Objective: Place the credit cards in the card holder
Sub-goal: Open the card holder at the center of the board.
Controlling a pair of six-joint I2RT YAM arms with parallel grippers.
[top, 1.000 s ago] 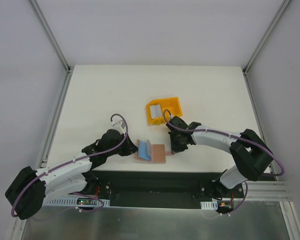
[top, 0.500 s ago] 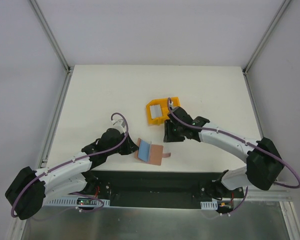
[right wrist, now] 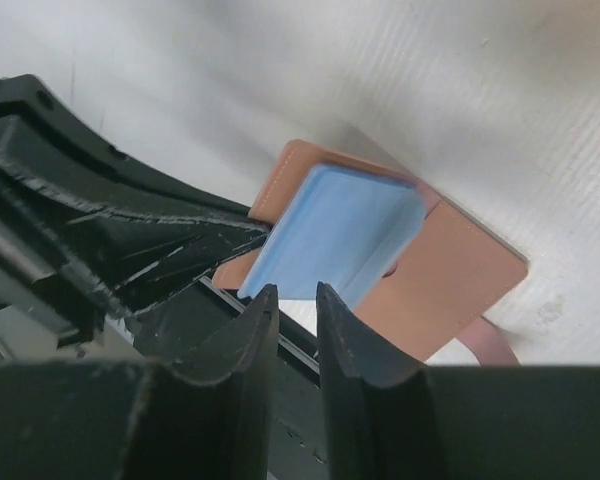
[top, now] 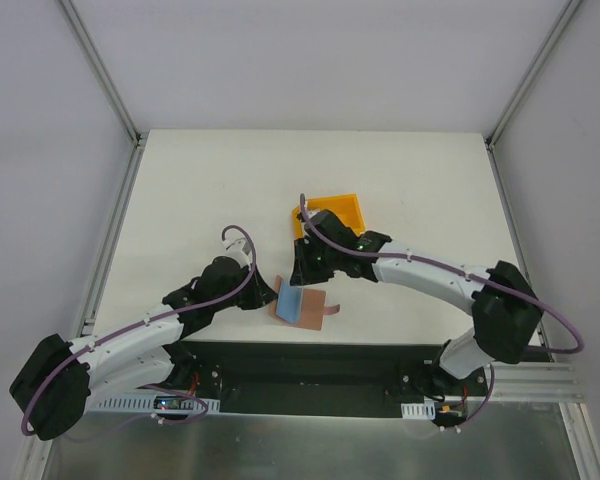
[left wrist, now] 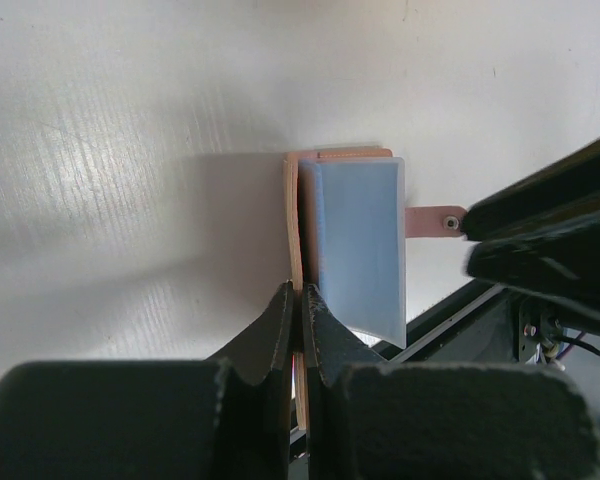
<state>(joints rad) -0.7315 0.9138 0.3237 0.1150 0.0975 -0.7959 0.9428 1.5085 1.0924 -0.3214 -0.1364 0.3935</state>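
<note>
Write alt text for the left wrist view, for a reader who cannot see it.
The left gripper pinches the edge of the brown card holder on a white table. A pale blue card lies against its inside; the tab clasp points right.

The counter (top: pixel 210 190) is a white, matt sheet with a faint streaky grain in the wrist views. A metal rail (top: pixel 114 225) runs along its left side, and a dark strip borders its near edge. Two things lie on it. A yellow plastic bin (top: pixel 342 208) sits about mid-counter, its near-left part hidden under an arm. A brown card holder (top: pixel 318 311) lies open close to the near edge, near the bin on its near-left side. One leaf rests flat on the counter, the other stands up from it. Its tab clasp (top: pixel 333 309) lies flat, pointing right.
</note>
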